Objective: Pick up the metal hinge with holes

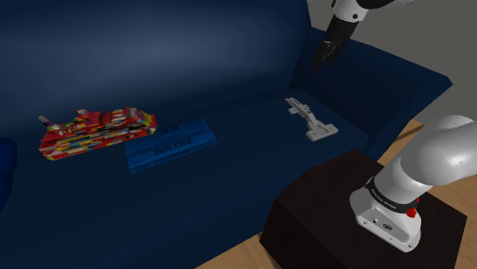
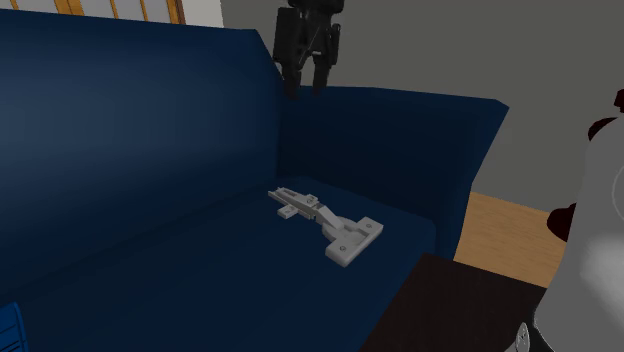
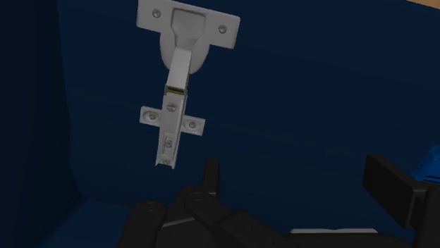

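- Dark blue sofa (image 1: 191,46) fills the scene, with a grey wall behind it and wooden floor (image 2: 510,235) beside its armrest
- Hinge (image 1: 309,118) lies flat on the seat cushion, near the corner where the backrest meets the armrest at the shoulder view's right; it is pale grey, with a wide plate with holes at one end and a narrow arm with a small cross plate at the other
- End effector (image 1: 319,63) hangs in the air above the hinge, well apart from it, level with the top of the backrest and pointing down
- Its fingers (image 3: 211,176) stand apart with nothing between them; in the wrist view the hinge (image 3: 176,98) lies beyond them, closer to one finger
- Brick ship (image 1: 95,131), mostly red, sits far along the seat, with a flat blue box (image 1: 172,145) just beside it, both well apart from the hinge
- Stand (image 1: 321,222) is dark and sits in front of the sofa
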You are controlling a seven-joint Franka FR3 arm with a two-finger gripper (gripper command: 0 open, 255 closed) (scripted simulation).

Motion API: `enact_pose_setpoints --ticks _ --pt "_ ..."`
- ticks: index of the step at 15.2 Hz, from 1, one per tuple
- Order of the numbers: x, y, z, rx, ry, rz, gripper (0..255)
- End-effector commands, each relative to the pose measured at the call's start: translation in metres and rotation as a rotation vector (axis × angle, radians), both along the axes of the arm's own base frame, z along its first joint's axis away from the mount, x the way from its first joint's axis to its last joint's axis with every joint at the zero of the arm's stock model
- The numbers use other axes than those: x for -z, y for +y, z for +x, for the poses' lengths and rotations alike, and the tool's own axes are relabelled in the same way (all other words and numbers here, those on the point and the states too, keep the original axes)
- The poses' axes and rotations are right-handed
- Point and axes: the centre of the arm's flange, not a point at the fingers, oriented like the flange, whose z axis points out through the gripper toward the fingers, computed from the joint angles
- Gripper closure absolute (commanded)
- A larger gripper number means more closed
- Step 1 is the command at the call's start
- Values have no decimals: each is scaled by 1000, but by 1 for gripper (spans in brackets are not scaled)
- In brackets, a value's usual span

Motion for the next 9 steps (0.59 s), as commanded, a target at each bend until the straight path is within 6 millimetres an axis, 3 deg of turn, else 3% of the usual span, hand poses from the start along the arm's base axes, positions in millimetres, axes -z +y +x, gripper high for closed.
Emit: enact_pose_setpoints --ticks 1,9 --pt "24 -12 7 25 7 8 0" --pt "115 -62 37 121 39 40 0"
